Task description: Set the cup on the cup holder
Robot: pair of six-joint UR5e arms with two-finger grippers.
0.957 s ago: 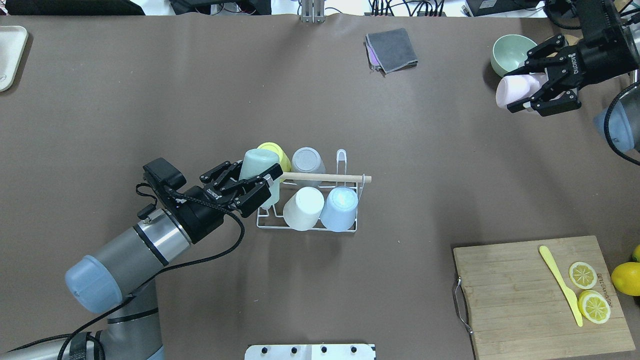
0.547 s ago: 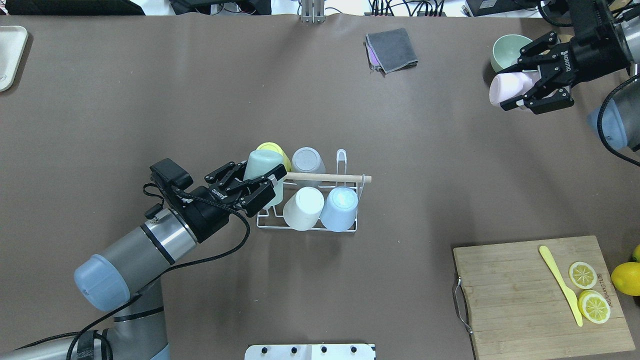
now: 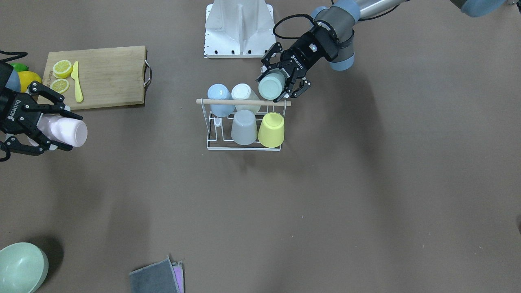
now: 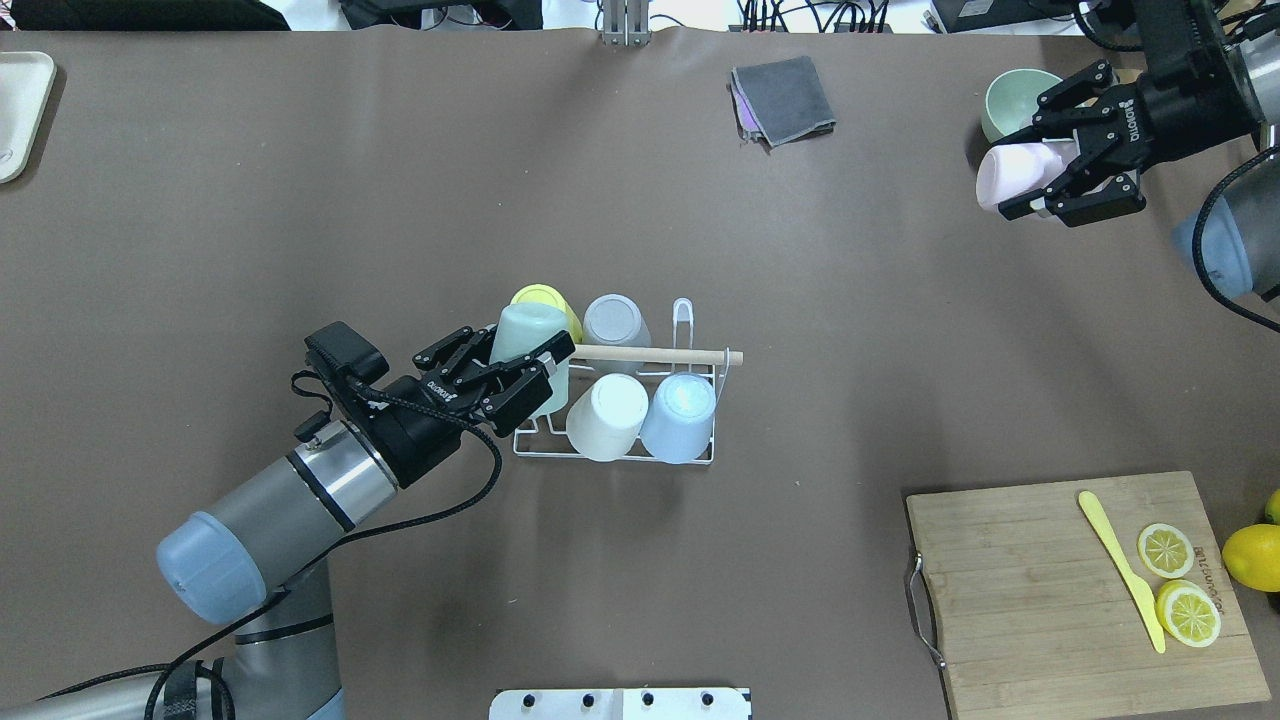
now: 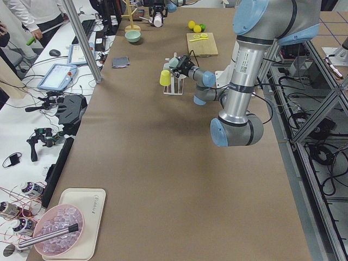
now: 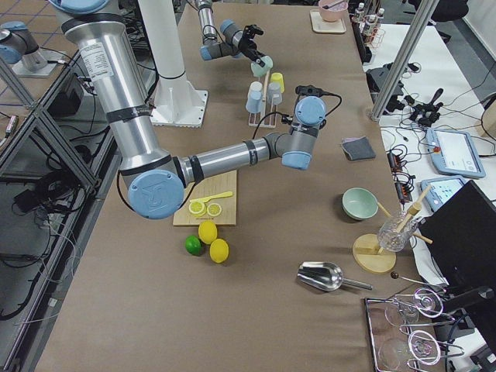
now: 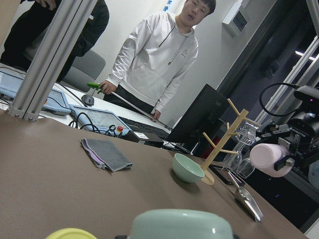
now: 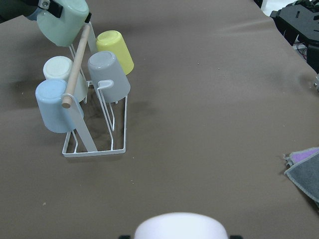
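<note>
The cup holder (image 4: 612,452), a white wire rack with a wooden rod handle (image 4: 655,355), stands mid-table with yellow (image 4: 543,298), grey (image 4: 615,320), white (image 4: 607,415) and light blue (image 4: 680,412) cups upside down on its pegs. My left gripper (image 4: 550,365) is shut on a mint green cup (image 4: 522,335), held tilted over the rack's left end, by the rod tip. My right gripper (image 4: 1010,172) is shut on a pink cup (image 4: 1028,165), held in the air at the far right. In the front-facing view the mint cup (image 3: 270,85) sits above the cup holder (image 3: 244,148).
A green bowl (image 4: 1010,98) sits just behind the right gripper. A folded grey cloth (image 4: 785,100) lies at the far edge. A wooden cutting board (image 4: 1040,600) with lemon slices and a yellow knife is at the near right, and a white tray (image 4: 20,110) at the far left.
The left gripper with the mint cup has edged slightly right, closer onto the rack. The right gripper has carried the pink cup a little farther back and left.
</note>
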